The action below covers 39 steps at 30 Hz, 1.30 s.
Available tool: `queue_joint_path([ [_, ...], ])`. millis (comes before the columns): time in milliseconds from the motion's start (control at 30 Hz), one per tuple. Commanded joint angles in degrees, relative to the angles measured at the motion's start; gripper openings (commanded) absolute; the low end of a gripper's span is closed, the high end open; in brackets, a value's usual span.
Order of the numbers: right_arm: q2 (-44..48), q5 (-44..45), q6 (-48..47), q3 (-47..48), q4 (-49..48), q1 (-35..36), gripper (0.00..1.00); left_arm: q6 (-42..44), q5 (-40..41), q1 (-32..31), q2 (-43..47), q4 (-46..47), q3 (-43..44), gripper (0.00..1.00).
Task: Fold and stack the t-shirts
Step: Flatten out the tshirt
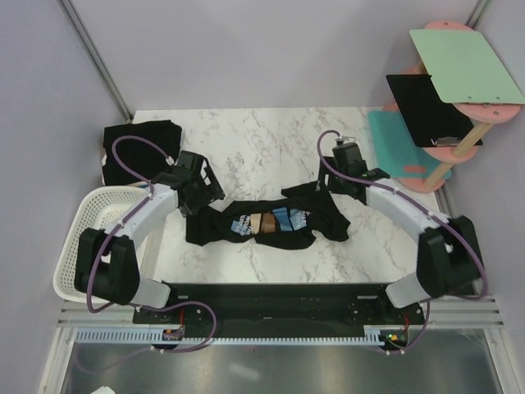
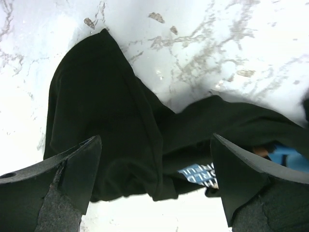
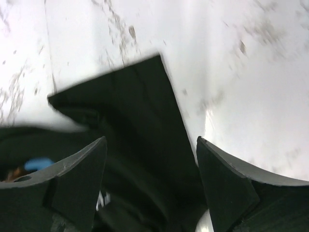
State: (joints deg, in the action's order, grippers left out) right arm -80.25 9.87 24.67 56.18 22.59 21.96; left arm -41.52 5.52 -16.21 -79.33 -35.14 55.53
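A crumpled black t-shirt with a blue, brown and white print lies on the marble table between the arms. A second black t-shirt lies folded at the back left. My left gripper is open over the printed shirt's left end; its wrist view shows black cloth and blue print between the spread fingers. My right gripper is open over the shirt's right end, where a black sleeve lies between the fingers. Neither holds cloth.
A white basket hangs off the table's left edge. At the back right a pink stand carries a rigid black panel, a pale green board and a teal mat. Bare marble lies behind the shirt.
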Motion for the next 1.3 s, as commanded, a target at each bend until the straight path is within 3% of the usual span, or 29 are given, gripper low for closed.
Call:
queue_joint_path([
  [0,-15.00,-4.04,-3.48,8.84,-7.73,-1.47,0.81,2.84,2.39,-0.14,-5.21,1.03,2.57,1.00],
  [100,-22.13,-7.31,-3.48,13.24,-8.79,-2.62,0.81,3.37,3.62,-0.14,-6.45,1.21,2.13,1.00],
  [433,-28.47,-12.06,-3.13,15.01,-11.95,-5.70,0.79,4.07,3.45,-0.23,-6.54,2.09,0.46,1.00],
  [900,-32.51,-13.47,-3.13,16.50,-9.94,-5.08,0.65,4.52,3.62,0.04,-6.28,2.09,0.90,1.00],
  [1100,-34.18,-11.19,-4.54,17.47,-3.80,-1.93,0.35,4.16,3.71,0.21,-6.01,2.00,1.16,1.00],
  [1133,-35.14,-10.32,-4.71,18.25,-3.08,-1.57,0.25,4.16,3.71,0.30,-5.93,2.00,1.60,1.00],
  [1200,-36.11,-10.22,-5.24,18.87,-2.38,-0.52,0.15,4.25,3.62,0.47,-5.84,1.91,2.21,1.00],
  [1233,-36.29,-10.22,-5.07,19.22,-2.37,-0.68,0.02,4.43,3.71,0.56,-5.84,1.83,2.91,1.00],
  [1267,-36.30,-9.00,-4.89,19.57,-2.37,-0.60,0.00,4.51,3.71,0.74,-5.84,1.74,3.27,1.00],
])
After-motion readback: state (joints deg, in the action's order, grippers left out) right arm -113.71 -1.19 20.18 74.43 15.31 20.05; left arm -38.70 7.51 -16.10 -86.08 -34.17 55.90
